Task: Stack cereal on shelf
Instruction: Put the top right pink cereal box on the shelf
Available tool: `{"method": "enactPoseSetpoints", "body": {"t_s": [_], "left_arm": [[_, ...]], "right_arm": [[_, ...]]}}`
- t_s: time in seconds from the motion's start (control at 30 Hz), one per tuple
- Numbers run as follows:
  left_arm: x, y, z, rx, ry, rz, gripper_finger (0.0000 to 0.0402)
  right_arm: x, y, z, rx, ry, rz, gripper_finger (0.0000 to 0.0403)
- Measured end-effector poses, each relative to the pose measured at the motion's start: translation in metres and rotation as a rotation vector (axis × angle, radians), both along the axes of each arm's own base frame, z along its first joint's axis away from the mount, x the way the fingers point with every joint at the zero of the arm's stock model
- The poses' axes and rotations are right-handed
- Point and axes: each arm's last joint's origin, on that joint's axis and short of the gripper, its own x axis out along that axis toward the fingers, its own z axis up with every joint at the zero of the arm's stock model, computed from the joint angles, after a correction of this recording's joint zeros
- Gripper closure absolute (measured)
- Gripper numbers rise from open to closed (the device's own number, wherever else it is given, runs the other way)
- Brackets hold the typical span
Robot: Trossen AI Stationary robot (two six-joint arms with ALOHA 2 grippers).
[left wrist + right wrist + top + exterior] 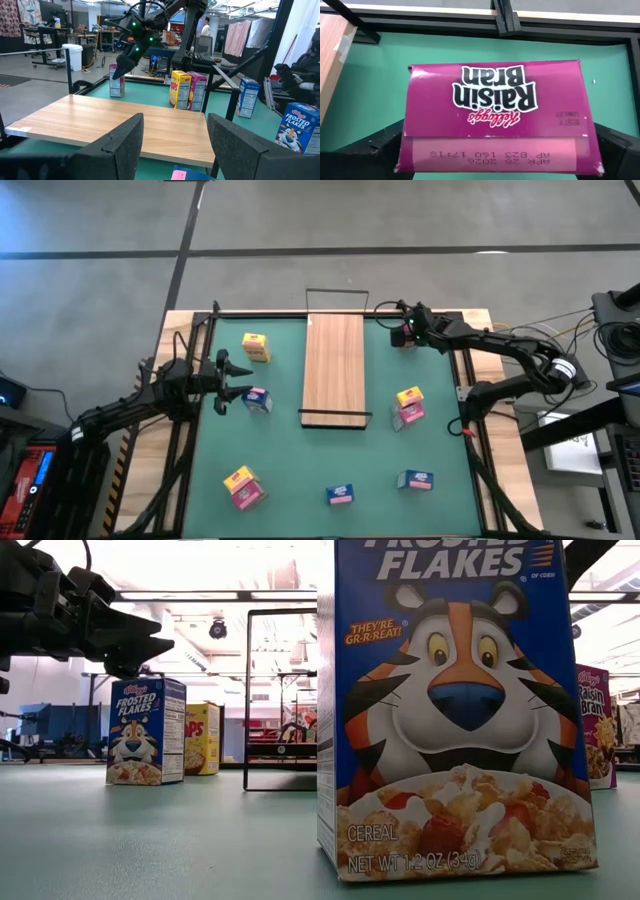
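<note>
Hovering over a magenta Raisin Bran box (492, 117) at the table's far right corner, the right gripper (407, 332) had its dark fingers spread to either side of the carton; whether they touched the card could not be told. The box was a small rectangular cardboard carton with a printed date strip along its top flap, and from overhead the gripper hid nearly all of it.

The shelf (334, 369), a long smooth board of light wood grain, lay bare down the middle of the green table (300, 470), with a thin black wire rail at each short end. Its long sides had open green on both flanks.

The left gripper (228, 378) sat near the left edge, its blocky fingers (120, 145) parted with nothing between them, just beside a blue and pink box (258, 400).

Other cereal boxes were scattered: a yellow one (256, 347) at far left, a yellow and pink pair (409, 406) right of the shelf, another pair (243, 487) at near left, and two (340, 495) (415, 480) along the near edge.

In the low view, one Frosted Flakes box (455, 710) filled most of the picture, its top cut off.
</note>
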Motion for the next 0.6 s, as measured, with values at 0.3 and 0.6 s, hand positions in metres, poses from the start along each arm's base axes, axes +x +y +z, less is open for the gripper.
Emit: {"method": "enactPoseSetpoints", "body": {"t_s": [0.3,0.6], "left_arm": [[0.000,0.000,0.000,0.000,0.000,0.000,0.0198],[0.000,0.000,0.000,0.000,0.000,0.000,0.0198]], "right_arm": [[0.002,0.002,0.000,-0.001,0.007,0.022,0.0117],[0.009,0.017,0.013,-0.041,-0.028,0.110,0.0114]]}}
